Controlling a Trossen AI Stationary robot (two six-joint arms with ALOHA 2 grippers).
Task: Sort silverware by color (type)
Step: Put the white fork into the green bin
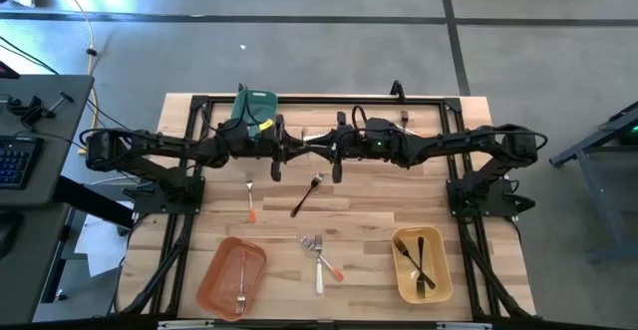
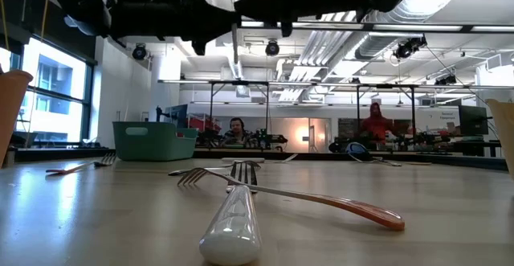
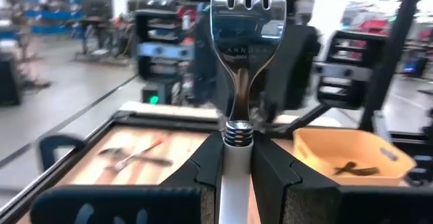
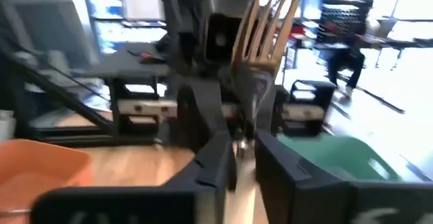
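My two grippers meet in the air over the far middle of the table, left gripper [image 1: 297, 141] and right gripper [image 1: 335, 147]. Between them is one fork with a silver head and a white handle [image 1: 314, 135]. In the left wrist view the fork [image 3: 241, 28] stands upright between my left gripper's fingers, with the right arm close behind it. In the right wrist view its tines [image 4: 270, 21] rise above my right gripper [image 4: 245, 149]. Only my left gripper is shut on it. The low view shows the arms only as dark shapes along its top. My left gripper pinches the fork's white handle [image 3: 237, 170] between its two fingers, just behind the ribbed collar. The fingers lie across the handle. The fork is lifted clear and its head points straight up. My right gripper is around the fork's handle just below the collar. The fingertips hide the place of contact itself. The tines stand above the fingers, clear of the table.
A red-tipped fork [image 1: 249, 197] and a black fork [image 1: 306, 198] lie mid-table. A white-handled fork [image 2: 233, 218] lies crossed with a red-tipped one [image 2: 337, 204] near the front. The orange-red bin [image 1: 211, 288] holds a fork, and the yellow bin [image 1: 442, 270] holds black ones. The green bin [image 1: 255, 104] is at the far left.
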